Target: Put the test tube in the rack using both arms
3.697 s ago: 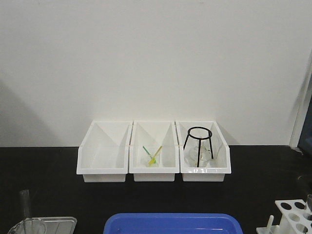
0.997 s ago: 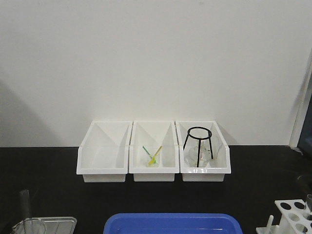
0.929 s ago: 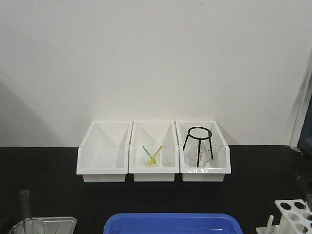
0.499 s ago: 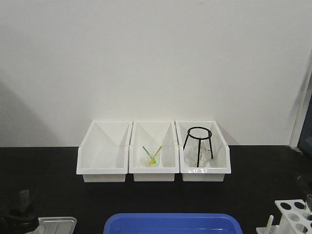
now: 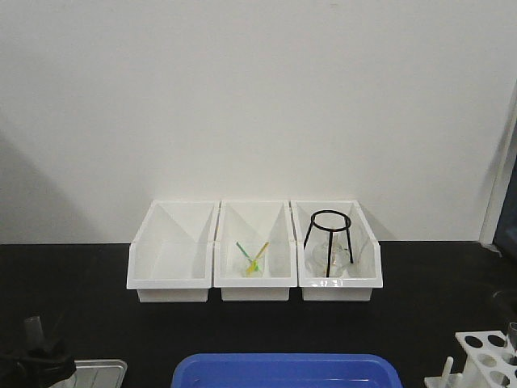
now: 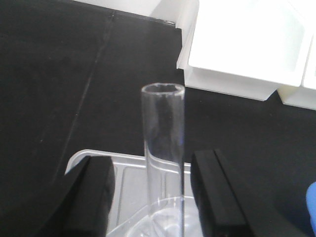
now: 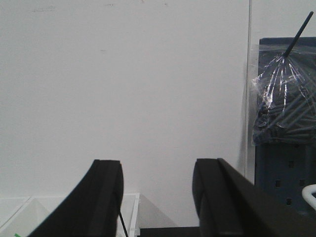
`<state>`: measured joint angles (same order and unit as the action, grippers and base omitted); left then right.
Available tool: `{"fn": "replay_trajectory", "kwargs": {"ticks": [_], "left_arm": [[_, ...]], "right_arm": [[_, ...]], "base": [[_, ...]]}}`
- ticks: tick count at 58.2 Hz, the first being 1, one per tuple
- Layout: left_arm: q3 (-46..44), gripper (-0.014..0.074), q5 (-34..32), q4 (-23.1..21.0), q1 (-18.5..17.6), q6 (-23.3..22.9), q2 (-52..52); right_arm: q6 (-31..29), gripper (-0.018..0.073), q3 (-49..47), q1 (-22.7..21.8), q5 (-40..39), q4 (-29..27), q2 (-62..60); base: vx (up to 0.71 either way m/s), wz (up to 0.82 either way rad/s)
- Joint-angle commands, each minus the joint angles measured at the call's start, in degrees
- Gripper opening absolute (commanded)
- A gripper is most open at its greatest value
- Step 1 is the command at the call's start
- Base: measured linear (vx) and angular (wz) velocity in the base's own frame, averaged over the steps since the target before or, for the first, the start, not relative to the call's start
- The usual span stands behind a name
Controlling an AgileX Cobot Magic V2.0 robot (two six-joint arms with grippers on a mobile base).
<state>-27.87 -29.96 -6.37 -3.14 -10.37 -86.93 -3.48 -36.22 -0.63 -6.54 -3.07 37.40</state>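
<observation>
A: Back of the worktop (image 5: 420, 307)?
B: Three white bins side by side against the wall (image 5: 258, 97): left bin (image 5: 170, 284), middle bin (image 5: 255, 284), right bin (image 5: 339, 284).
A: Contents?
B: Middle: yellow and green sticks (image 5: 254, 257), crossed, leaning in a small clear vessel. Right: black tripod (image 5: 329, 234), upright, with a round clear flask (image 5: 333, 257) under its ring.
A: Near edge?
B: Blue tub (image 5: 287, 365) at centre, only its far rim in view. Grey tray (image 5: 103, 370) at the left corner, mostly cut off.
A: Right wrist view?
B: Clear bag of dark rods (image 7: 284, 103) hanging on a blue pegboard (image 7: 284, 173), one rod poking out of the top.
</observation>
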Motion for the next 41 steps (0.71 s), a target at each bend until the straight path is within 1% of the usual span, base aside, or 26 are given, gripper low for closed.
{"fn": "replay_trajectory", "kwargs": {"ticks": [1, 12, 31, 41], "left_arm": [[-1.8, 0.0472, -6.3, 0.8, -0.1, -1.7, 1.1], [-2.2, 0.0472, -8.3, 1.4, -0.1, -2.2, 1.1], [-6.4, 0.0471, -2.5, 1.2, -0.1, -2.2, 1.0], [-6.4, 0.0471, -2.2, 1.2, -0.1, -2.3, -0.5]], "right_arm": [[-0.3, 0.0384, -1.9, 0.1, -4.4, 0.3, 0.1], [-0.3, 0.0384, -1.9, 0.1, -4.4, 0.3, 0.1], [-0.3, 0.0384, -1.9, 0.1, -4.4, 0.3, 0.1], [-0.3, 0.0384, -1.9, 0.1, -4.4, 0.3, 0.1]], "base": [[0.00, 0.00], [0.00, 0.00], [0.00, 0.00], [0.00, 0.00]]}}
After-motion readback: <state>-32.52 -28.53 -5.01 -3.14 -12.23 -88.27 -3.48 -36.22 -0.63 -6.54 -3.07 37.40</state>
